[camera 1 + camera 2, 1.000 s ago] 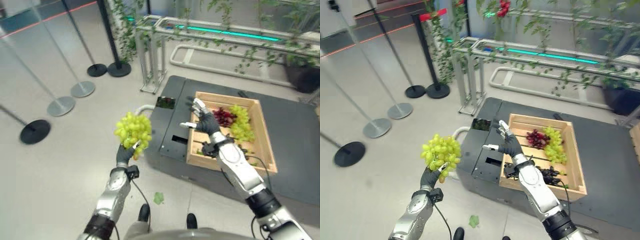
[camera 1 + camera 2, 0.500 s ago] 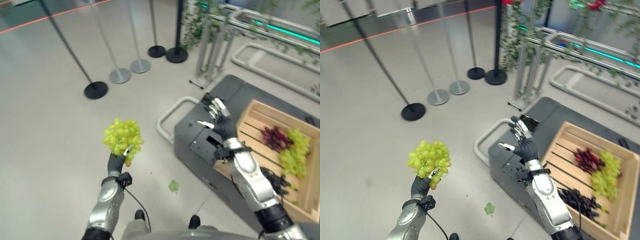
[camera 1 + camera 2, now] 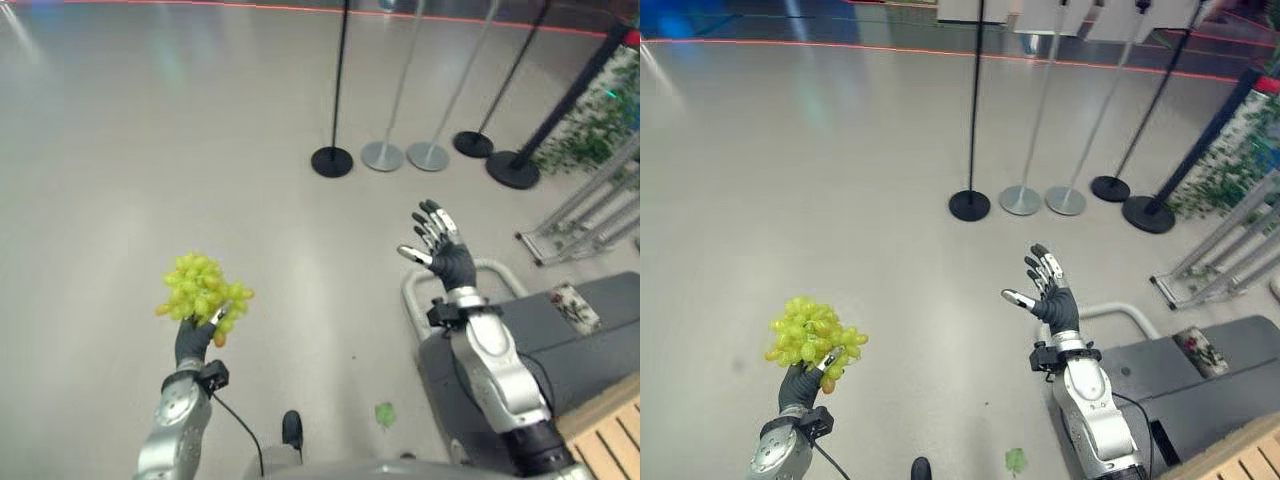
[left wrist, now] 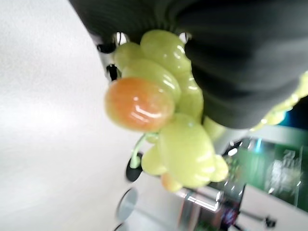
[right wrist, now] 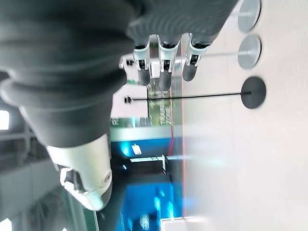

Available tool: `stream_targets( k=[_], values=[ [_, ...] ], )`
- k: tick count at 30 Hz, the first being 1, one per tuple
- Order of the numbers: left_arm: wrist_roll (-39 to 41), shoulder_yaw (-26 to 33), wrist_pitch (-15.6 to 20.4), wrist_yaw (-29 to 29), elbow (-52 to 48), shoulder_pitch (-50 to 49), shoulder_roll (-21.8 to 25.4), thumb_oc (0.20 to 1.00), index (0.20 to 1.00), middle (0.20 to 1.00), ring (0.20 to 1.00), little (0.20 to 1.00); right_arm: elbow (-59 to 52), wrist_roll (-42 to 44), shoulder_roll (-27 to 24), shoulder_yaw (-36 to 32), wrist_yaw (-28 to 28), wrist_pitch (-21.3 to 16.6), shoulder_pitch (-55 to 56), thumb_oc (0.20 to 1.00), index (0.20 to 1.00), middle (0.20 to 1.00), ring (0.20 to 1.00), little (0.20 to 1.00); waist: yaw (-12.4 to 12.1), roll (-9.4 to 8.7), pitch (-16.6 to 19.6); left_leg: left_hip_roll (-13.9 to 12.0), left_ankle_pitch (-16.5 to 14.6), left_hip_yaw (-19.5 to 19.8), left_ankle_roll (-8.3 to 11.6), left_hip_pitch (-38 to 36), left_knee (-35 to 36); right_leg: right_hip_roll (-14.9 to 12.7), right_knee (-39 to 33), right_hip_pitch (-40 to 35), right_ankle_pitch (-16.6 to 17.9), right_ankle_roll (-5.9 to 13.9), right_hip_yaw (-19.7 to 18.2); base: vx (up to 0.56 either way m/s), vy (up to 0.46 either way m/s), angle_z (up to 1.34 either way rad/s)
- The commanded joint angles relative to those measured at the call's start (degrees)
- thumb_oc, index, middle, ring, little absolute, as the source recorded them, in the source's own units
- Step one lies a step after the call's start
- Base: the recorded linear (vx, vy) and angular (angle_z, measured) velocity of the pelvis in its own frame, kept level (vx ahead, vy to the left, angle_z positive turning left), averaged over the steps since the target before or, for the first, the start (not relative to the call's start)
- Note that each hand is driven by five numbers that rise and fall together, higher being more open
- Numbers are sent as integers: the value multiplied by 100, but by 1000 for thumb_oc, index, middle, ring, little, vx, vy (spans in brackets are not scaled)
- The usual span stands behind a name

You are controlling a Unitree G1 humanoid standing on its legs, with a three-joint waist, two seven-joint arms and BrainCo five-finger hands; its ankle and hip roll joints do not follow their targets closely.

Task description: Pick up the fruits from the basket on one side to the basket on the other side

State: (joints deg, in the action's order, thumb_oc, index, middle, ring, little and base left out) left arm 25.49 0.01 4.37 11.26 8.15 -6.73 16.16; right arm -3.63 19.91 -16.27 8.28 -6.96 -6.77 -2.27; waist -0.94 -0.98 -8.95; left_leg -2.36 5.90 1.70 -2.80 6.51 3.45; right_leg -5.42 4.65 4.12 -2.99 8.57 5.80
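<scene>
Grapes (image 3: pixel 201 290), a green bunch, sit clamped in the raised left hand (image 3: pixel 191 342) above bare floor (image 3: pixel 150 150). Right hand (image 3: pixel 443 252) hovers with fingers spread, holding nothing, near a grey platform (image 3: pixel 560 340) where a wooden crate's corner (image 3: pixel 610 445) shows, its contents unseen.

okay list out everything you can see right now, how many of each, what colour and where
Grape bunch: one, green, held up in the left hand over open floor.
Barrier posts: five on round bases, one dark at the left end, two dark at the right end, two silver ones between, in a row at the far side of the floor.
Platform: one, dark grey, at the near right, with a pale tube handle on its left end.
Wooden crate: one corner showing, light wood, on the platform's near right edge.
Leaf: one, green, on the floor near the platform.
Left hand: fingers curled round the grapes.
Right hand: raised, fingers spread, holding nothing.
</scene>
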Motion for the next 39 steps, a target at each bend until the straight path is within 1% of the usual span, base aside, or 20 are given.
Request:
stream_targets(
  k=[1, 3, 4, 5, 6, 7, 9, 10, 14, 18, 19, 21, 22, 25, 26, 28, 29, 32, 34, 39],
  values=[
    [-387, 96, 457, -122, -930, 28, 437, 200, 200, 200, 200, 200, -432, 83, 85, -338, 52, -260, -147, 1000, 1000, 1000, 1000, 1000, -41, -303, 83, 314, -571, 140, 244, -414, 155, 309, -556, 399, 793, -115, -641, 182, 222, 159],
    [-445, 77, 443, -181, -1017, 16, 404, 200, 200, 200, 200, 200, -446, 26, 21, -361, 119, -249, -14, 1000, 1000, 1000, 1000, 1000, 8, -262, 129, 518, -546, 652, 136, -404, 155, 710, -590, 367, 648, -259, -1212, 165, 119, 244],
    [-420, 19, 441, -202, -1016, 57, 395, 200, 200, 200, 200, 200, -472, 28, -15, -401, 107, -264, 5, 1000, 1000, 1000, 1000, 1000, 81, -238, 159, 664, -456, 984, 87, -361, 155, 968, -570, 427, 644, -331, -1786, 152, 94, 214],
    [-397, -24, 471, -209, -1021, 87, 392, 200, 200, 200, 200, 200, -442, 34, -43, -398, 86, -259, -8, 1000, 1000, 1000, 1000, 1000, 106, -215, 140, 753, -392, 1256, 74, -364, 155, 1080, -429, 503, 683, -328, -2141, 85, 58, 199],
    [-388, -69, 477, -175, -975, 78, 407, 200, 200, 200, 200, 200, -452, 62, -95, -443, 66, -316, 121, 1000, 1000, 1000, 1000, 1000, 90, -195, 75, 823, -363, 1481, 79, -394, 155, 1055, -222, 466, 621, -343, -2321, 71, -4, 164],
    [-346, -66, 513, -275, -1135, 22, 341, 200, 200, 200, 200, 200, -467, 78, -152, -376, 170, -185, 34, 1000, 1000, 1000, 1000, 1000, 27, -137, 109, 909, -343, 1738, 71, -394, 148, 958, -476, 369, 720, -359, -2236, 34, -26, 159],
    [-311, -40, 552, -297, -1192, -38, 315, 200, 200, 200, 200, 200, -386, 108, -170, -310, 181, -210, -66, 1000, 1000, 1000, 1000, 1000, 33, -110, 158, 928, -330, 1835, 81, -382, 155, 986, -655, 307, 779, -367, -2213, 120, -58, 88],
    [-191, 45, 559, -424, -1319, -252, 272, 200, 200, 200, 200, 200, -369, 116, -173, -245, 248, -163, -114, 1000, 1000, 1000, 1000, 1000, -57, -85, 278, 934, -362, 1919, 99, -458, 151, 969, -865, 157, 815, -405, -2152, 169, -64, 54],
    [-49, 119, 524, -584, -1422, -463, 305, 200, 200, 200, 200, 200, -308, 186, -175, -162, 365, -101, -66, 1000, 1000, 1000, 1000, 1000, -181, -70, 330, 881, -383, 2076, 193, -531, 139, 932, -947, 20, 769, -460, -1977, 100, -108, 10],
    [77, 185, 511, -658, -1570, -669, 313, 200, 200, 200, 200, 200, -263, 120, -219, -133, 387, -105, -31, 1000, 1000, 1000, 1000, 1000, -345, -50, 260, 791, -280, 2497, 354, -404, 67, 883, -965, 8, 657, -507, -1509, -44, -139, 56],
    [188, 206, 539, -662, -1623, -715, 307, 200, 200, 200, 200, 200, -216, 79, -243, -126, 336, -151, -88, 1000, 1000, 1000, 1000, 1000, -497, -33, 170, 787, -162, 2713, 442, -240, 17, 880, -965, 59, 628, -546, -1243, -91, -145, 50],
    [232, 188, 542, -656, -1639, -702, 319, 200, 200, 200, 200, 200, -205, 55, -254, -124, 303, -195, -132, 1000, 1000, 1000, 1000, 1000, -527, -27, 151, 790, -115, 2831, 488, -127, 1, 848, -965, 91, 599, -567, -1029, -106, -103, 91],
    [261, 146, 548, -641, -1628, -635, 330, 200, 200, 200, 200, 200, -206, -8, -293, -198, 234, -236, -168, 1000, 1000, 1000, 1000, 1000, -519, -12, 63, 703, -60, 2548, 547, 112, -89, 735, -965, 112, 559, -554, -705, -204, -27, 137],
    [356, 62, 553, -650, -1483, -388, 326, 200, 200, 200, 200, 200, -232, -186, -398, -432, 14, -332, -289, 1000, 1000, 1000, 1000, 1000, -256, -15, -163, -62, -231, -200, 567, 719, -663, 212, -965, 117, 560, -320, 269, -205, 29, 218],
    [338, 64, 555, -675, -1438, -363, 314, 200, 200, 200, 200, 200, -211, -253, -366, -455, -46, -337, -304, 1000, 1000, 1000, 1000, 1000, -257, 2, -176, -301, -236, -847, 620, 748, -826, 111, -965, 75, 576, -291, 584, -150, -8, 202],
    [295, 79, 547, -740, -1459, -421, 267, 200, 200, 200, 200, 200, -190, -333, -290, -469, -64, -301, -247, 1000, 1000, 1000, 1000, 1000, -380, 41, -133, -336, -184, -826, 698, 657, -779, 55, -965, -5, 577, -281, 856, -70, -8, 77],
    [353, 159, 532, -792, -1538, -622, 177, 200, 200, 200, 200, 200, -194, -346, -222, -450, 13, -235, -150, 1000, 1000, 1000, 1000, 1000, -515, 0, -76, -256, -396, -503, 704, 469, -849, -32, -965, -196, 545, -289, 1120, -17, -8, 67],
    [417, 237, 488, -774, -1605, -731, 116, 200, 200, 200, 200, 200, -175, -308, -168, -437, 66, -225, -88, 1000, 1000, 1000, 1000, 1000, -597, -38, -65, -283, -428, -352, 706, 278, -701, -81, -965, -285, 521, -294, 1327, 20, 25, 68],
    [478, 317, 480, -684, -1585, -752, 8, 200, 200, 200, 200, 200, -123, -300, -147, -486, 31, -225, -45, 1000, 1000, 1000, 1000, 1000, -701, -23, -84, -521, -285, -556, 811, 148, -402, -228, -965, -353, 531, -241, 1716, -25, 163, 59],
    [417, 446, 471, -582, -1450, -722, -63, 200, 200, 200, 200, 200, -110, -345, -182, -566, -13, -189, 28, 1000, 1000, 1000, 1000, 1000, -784, 12, -49, -648, -176, -927, 870, 5, -57, -426, -965, -505, 624, -118, 2057, 38, 204, 61]
  ],
)
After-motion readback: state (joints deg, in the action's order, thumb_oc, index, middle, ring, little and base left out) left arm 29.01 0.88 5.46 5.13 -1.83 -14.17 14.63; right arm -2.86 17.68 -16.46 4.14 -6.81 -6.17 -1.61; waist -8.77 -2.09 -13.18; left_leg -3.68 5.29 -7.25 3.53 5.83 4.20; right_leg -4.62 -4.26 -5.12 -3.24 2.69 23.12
